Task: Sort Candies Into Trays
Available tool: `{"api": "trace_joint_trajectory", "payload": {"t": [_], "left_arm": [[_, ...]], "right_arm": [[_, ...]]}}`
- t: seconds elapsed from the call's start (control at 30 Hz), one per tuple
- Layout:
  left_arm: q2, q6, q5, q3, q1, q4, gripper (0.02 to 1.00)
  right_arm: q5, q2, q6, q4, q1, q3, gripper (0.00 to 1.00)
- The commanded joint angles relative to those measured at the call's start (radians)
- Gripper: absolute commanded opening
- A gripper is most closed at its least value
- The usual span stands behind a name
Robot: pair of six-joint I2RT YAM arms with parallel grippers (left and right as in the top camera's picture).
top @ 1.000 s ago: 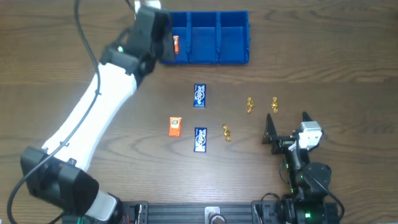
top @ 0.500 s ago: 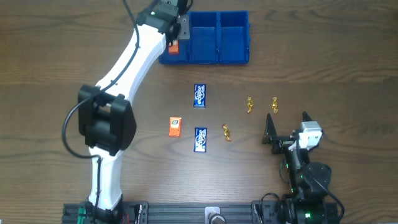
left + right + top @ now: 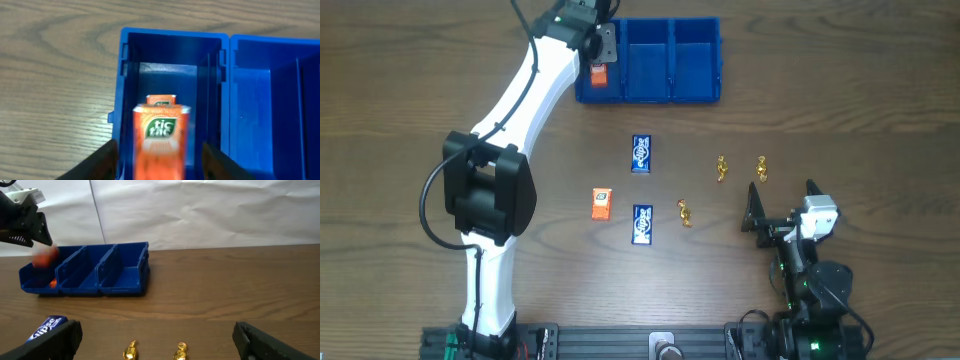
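While my left hand [image 3: 161,165] hangs over the leftmost compartment of the blue plastic three-compartment tray [image 3: 695,97], its fingers [image 3: 106,161] are spread wide. Between them is a small orange plastic candy box [image 3: 161,137], upright and blurred. There is a gap on either side of it, so I am not pinching it, and I cannot tell what bears it. Beneath it, on the floor of that same compartment, lies a second orange candy box [image 3: 161,100]. The tray sits at the far side of the brown wooden surface [image 3: 870,120].

My right hand [image 3: 780,205] sits low near its arm's base, well apart from the tray, with its two fingers also parted wide.

The other candies lie loose on the surface between the tray and my bases. A third orange candy box [image 3: 602,203] lies flat left of the middle. Just to its right is the lower blue foil packet [image 3: 642,224], and the upper blue foil packet [image 3: 641,154] lies nearer the tray. A lone gold-wrapped candy [image 3: 684,212] lies just right of the lower packet. Farther right, the left gold-wrapped candy [image 3: 721,168] and the right gold-wrapped candy [image 3: 761,168] lie side by side, apart from each other and near my right hand.
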Motion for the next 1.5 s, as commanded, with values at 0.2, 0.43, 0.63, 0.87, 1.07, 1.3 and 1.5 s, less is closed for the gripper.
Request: {"api": "trace_joint_trajectory", "payload": {"t": [0.2, 0.43, 0.63, 0.87, 1.07, 1.3, 1.5], "left_arm": [[-0.098, 0.004, -0.017, 0.011, -0.021, -0.010, 0.761], [-0.424, -0.006, -0.051, -0.303, -0.100, 0.104, 0.757], [-0.718, -0.092, -0.038, -0.753, -0.189, 0.178, 0.785], [-0.809, -0.229, -0.002, -1.138, -0.309, 0.246, 0.842], [-0.806, -0.315, 0.003, -1.287, -0.357, 0.315, 0.836], [-0.762, -0.313, 0.002, -1.297, -0.357, 0.314, 0.827], [-0.704, -0.315, -0.001, -1.296, -0.356, 0.342, 0.829]], "right_arm": [[-0.002, -0.005, -0.014, -0.006, 0.002, -0.002, 0.998], [-0.002, -0.005, -0.014, -0.006, 0.002, -0.002, 0.998], [-0.002, -0.005, -0.014, -0.006, 0.002, -0.002, 0.998], [-0.002, -0.005, -0.014, -0.006, 0.002, -0.002, 0.998], [-0.002, -0.005, -0.014, -0.006, 0.002, -0.002, 0.998], [-0.002, -0.005, -0.014, -0.006, 0.002, -0.002, 0.998], [-0.002, -0.005, -0.014, -0.006, 0.002, -0.002, 0.998]]}}
